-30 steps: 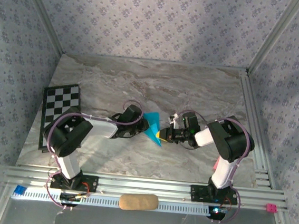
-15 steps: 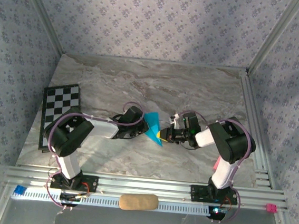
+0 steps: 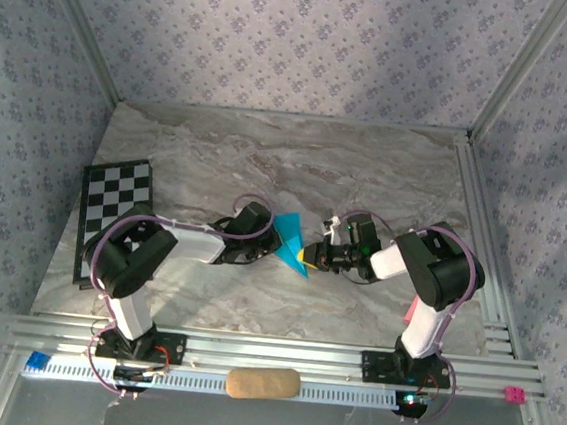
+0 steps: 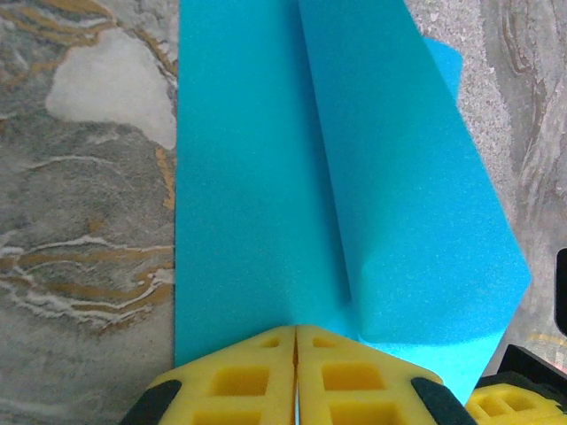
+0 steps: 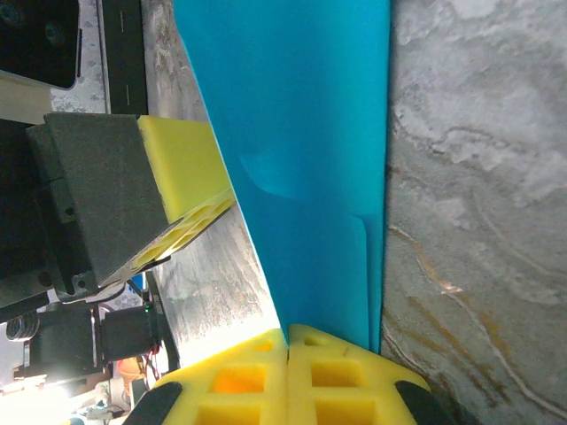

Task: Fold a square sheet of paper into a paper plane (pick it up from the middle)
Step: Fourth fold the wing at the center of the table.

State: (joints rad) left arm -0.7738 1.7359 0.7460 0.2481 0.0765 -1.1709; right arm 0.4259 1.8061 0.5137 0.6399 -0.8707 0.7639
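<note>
Top cam: the paper sheet [image 3: 287, 235] is abt mid-table [image 3: 368, 170], pinched between my two tools. The left gripper [image 3: 273, 240] comes in from 9 o'clock and the right gripper [image 3: 311, 255] from 3. From up here it's a bright turquoise wedge w/ the narrow tip pointing roughly 5 o'clock.

Left wrist cam: my left pads are closed tight on the sheet's near edge at 6 o'clock. The paper runs up to 12 w/ a crease up the middle. A flap is folded over on the 3 o'clock side, and its fold is rounded, not pressed flat.

Right wrist cam: my right pads are also clamped on it at 6 o'clock, w/ the sheet rising to 12. The left pad shows at 9.

Handling, imo: super light, thin and floppy, so it prob dents or tears if my two arms pull apart. Best grip is right at an edge by the crease, w/ light squeeze only.
</note>
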